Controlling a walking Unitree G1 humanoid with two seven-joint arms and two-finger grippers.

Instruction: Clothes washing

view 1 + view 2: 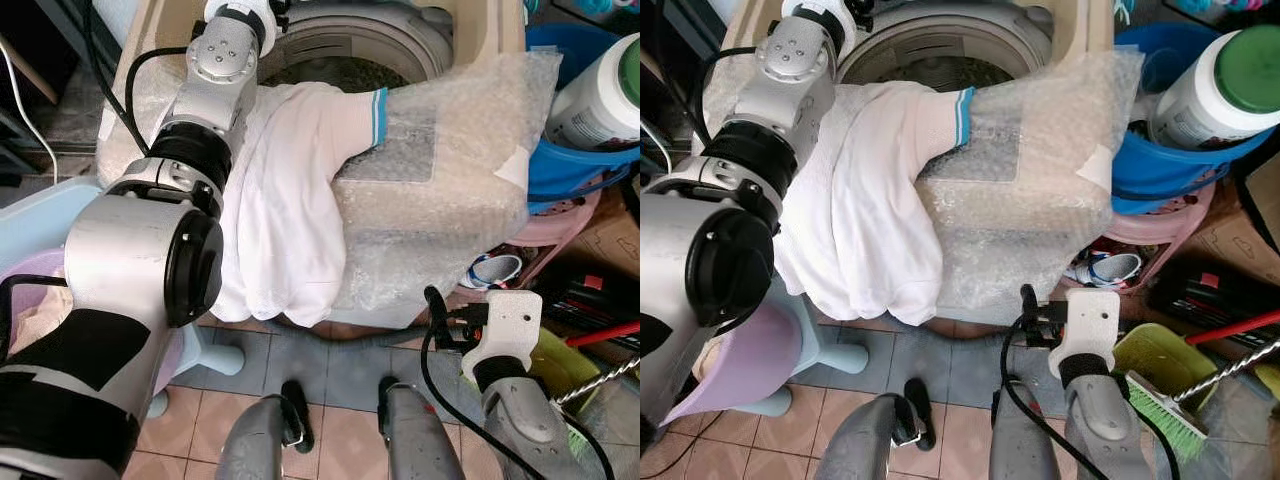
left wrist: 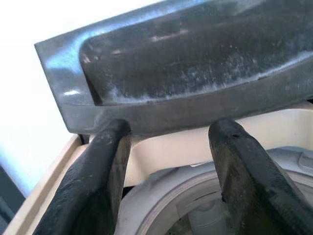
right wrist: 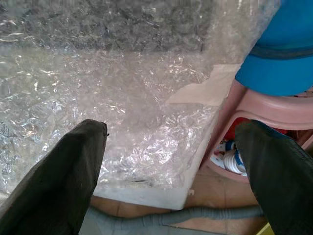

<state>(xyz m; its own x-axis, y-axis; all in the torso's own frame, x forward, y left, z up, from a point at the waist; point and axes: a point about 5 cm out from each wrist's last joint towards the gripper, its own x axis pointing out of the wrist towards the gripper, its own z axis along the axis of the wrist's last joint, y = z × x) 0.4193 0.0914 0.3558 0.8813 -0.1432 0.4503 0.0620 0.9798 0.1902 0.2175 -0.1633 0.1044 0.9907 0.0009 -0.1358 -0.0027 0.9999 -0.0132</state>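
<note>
A beige top-loading washing machine (image 1: 480, 30) stood before the robot with its round steel drum (image 1: 350, 60) open to view, and a sheet of clear bubble wrap (image 1: 450, 190) covered the machine's front right corner and hung down its front face. A white garment with a teal-striped cuff (image 1: 290, 200) lay draped over the machine's front rim, part of it toward the drum, the rest hanging down the front face beside the bubble wrap. The silver left arm (image 1: 210, 100) reached up over the left part of the rim, beside the garment. Its left pincer (image 2: 168, 171) was at the drum's far edge, its two black fingers (image 2: 98, 181) spread apart with nothing between them, their tips just under a dark grey plastic lid edge (image 2: 195, 73). The right pincer (image 3: 171, 161) hung low in front of the machine's right corner, fingers wide apart and empty, pointing at the bubble wrap. A blue plastic tub (image 1: 580, 150) stood just right of the machine on a pink plastic stool (image 3: 274, 112), carrying a white bottle with a green cap (image 1: 610, 90). A grey corrugated hose (image 3: 186, 215) lay on the tiled floor (image 1: 340, 430).
</note>
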